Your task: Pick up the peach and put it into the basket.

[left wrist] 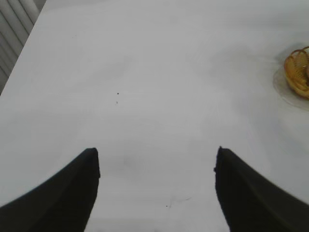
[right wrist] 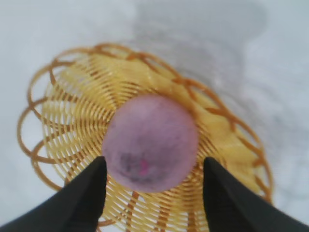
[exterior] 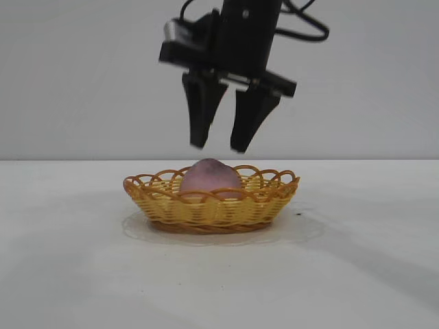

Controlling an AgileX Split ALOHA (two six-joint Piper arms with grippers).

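Note:
The mauve-pink peach lies inside the yellow-orange wicker basket at the table's middle. My right gripper hangs open just above the peach, its fingertips clear of the fruit and empty. In the right wrist view the peach sits on the basket's weave between and beyond my open gripper. My left gripper is open and empty over bare table, far from the basket, whose rim shows at the edge of the left wrist view. The left arm is out of the exterior view.
The white table stretches flat on all sides of the basket. A ribbed white wall or radiator shows at the table's edge in the left wrist view.

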